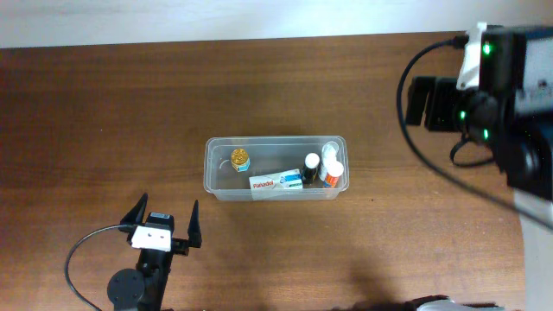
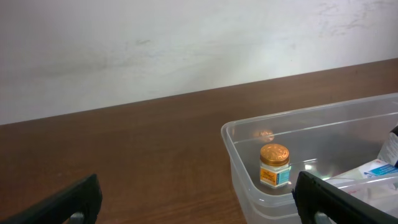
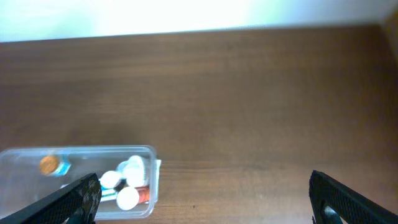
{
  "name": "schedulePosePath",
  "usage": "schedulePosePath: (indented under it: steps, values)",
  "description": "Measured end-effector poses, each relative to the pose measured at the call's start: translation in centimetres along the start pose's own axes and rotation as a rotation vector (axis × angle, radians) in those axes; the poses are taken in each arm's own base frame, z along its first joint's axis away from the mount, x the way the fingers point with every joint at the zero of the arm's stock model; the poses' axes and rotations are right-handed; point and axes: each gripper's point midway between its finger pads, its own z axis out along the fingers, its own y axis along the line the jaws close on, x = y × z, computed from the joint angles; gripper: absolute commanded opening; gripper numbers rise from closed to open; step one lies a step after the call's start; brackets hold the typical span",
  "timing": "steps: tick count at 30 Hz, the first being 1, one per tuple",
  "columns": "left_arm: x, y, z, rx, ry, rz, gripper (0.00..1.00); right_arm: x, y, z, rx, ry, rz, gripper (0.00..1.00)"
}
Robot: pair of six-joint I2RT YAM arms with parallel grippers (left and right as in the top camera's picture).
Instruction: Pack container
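Clear, round-cornered rectangular plastic container on brown wood-grain table.
Inside: small gold-lidded jar, flat white carton, white-capped bottles. Left gripper and right gripper: fingers spread apart.

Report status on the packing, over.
Left gripper open, empty, short of the container. Right gripper open, empty, standing well off. Container holds a jar, a box and bottles. No obstruction seen.
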Motion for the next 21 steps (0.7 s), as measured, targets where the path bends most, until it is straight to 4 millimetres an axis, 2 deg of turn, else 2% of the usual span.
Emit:
schedulePosePath:
  steps: [7, 12, 15, 21]
  values:
    - [0.0, 0.0, 0.0, 0.0, 0.0, 0.0, 0.99, -1.2, 0.4, -4.1, -0.047, -0.168, -0.022, 0.98]
    - [0.0, 0.0, 0.0, 0.0, 0.002, 0.0, 0.99, -0.1, 0.2, -5.8, -0.082, -0.313, -0.014, 0.98]
    - [0.0, 0.0, 0.0, 0.0, 0.002, 0.0, 0.99, 1.3, 0.3, -5.6, -0.109, -0.406, -0.006, 0.98]
    - [0.0, 0.0, 0.0, 0.0, 0.002, 0.0, 0.99, 5.8, 0.7, -3.0, -0.165, -0.516, -0.004, 0.98]
